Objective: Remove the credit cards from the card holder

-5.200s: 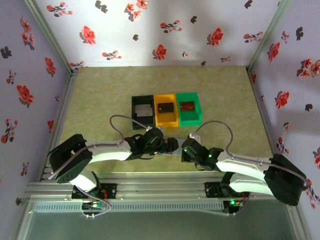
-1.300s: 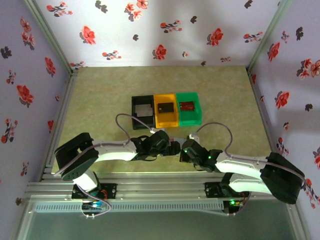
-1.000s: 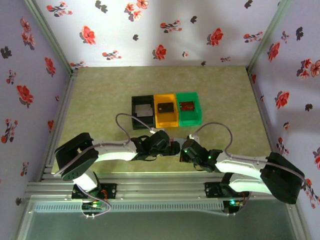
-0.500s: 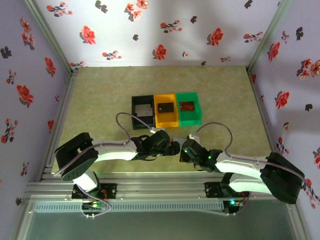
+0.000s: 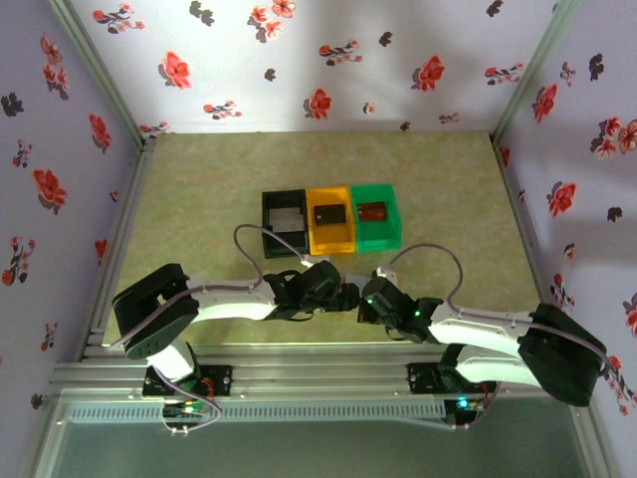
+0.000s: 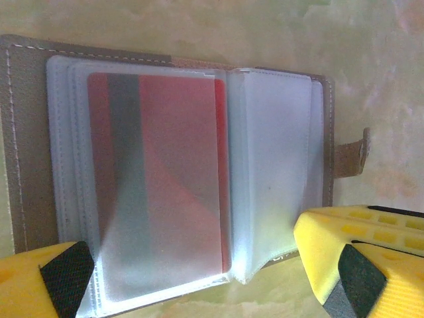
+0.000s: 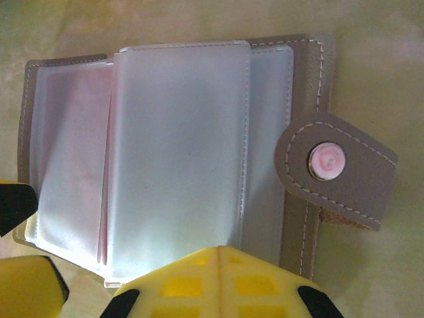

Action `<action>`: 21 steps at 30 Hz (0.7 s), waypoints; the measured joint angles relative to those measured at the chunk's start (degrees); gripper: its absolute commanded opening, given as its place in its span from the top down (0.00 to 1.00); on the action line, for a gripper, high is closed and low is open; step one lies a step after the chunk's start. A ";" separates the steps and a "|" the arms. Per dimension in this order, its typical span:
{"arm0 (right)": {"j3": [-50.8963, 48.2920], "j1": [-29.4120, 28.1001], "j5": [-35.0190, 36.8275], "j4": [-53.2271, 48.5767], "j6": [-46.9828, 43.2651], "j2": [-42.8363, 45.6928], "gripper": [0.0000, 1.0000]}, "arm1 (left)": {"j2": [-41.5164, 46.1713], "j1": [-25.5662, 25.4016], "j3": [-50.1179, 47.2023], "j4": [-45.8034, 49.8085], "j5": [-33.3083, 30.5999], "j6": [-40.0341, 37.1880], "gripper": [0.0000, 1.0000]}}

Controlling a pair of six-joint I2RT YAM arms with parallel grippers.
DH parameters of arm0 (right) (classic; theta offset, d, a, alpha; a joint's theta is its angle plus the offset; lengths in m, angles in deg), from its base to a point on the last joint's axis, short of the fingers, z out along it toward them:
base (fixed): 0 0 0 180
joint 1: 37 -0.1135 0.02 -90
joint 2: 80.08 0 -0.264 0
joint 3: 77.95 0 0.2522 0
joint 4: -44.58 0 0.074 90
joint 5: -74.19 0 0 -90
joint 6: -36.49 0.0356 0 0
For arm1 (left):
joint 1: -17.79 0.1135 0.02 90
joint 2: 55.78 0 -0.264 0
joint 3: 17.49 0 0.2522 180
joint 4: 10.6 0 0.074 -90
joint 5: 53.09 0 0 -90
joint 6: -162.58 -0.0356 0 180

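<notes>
Flowered walls box in a mottled green surface [image 5: 199, 199], with metal rails running along its left and right edges. Three bins sit in a tight row at mid-surface: black [image 5: 283, 221], orange [image 5: 330, 219] and green [image 5: 376, 214], each with a card lying flat inside. Bare surface spreads wide to either side of the row and beyond it to the back wall, so I have plenty of room out there. The tight spot is the strip just on the near side of the bins, where both wrists meet nose to nose.

That is where the card holder [image 6: 275, 172] lies, opened flat, with its clear sleeves fanned out. One credit card [image 6: 159, 172], red with a dark stripe, sits in the left sleeve, its edges fully inside the plastic. The snap tab [image 7: 334, 169] sticks out past the holder's edge onto bare surface.

From the left wrist I see the left fingers [image 6: 331, 245] spread wide, one off each near corner of the holder, gripping nothing. The right fingers [image 7: 218, 278] are pressed together at the near edge of the sleeves; whether they touch the plastic I cannot tell.
</notes>
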 measured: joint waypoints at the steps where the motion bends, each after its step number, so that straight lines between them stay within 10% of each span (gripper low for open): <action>1: 0.00 0.00 0.00 0.00 0.00 0.00 0.97 | 0.00 0.00 0.00 0.00 0.00 0.02 0.00; 21: -0.02 0.00 -0.02 0.00 0.00 0.00 0.98 | -0.96 -0.63 0.85 -0.33 -0.59 0.04 0.00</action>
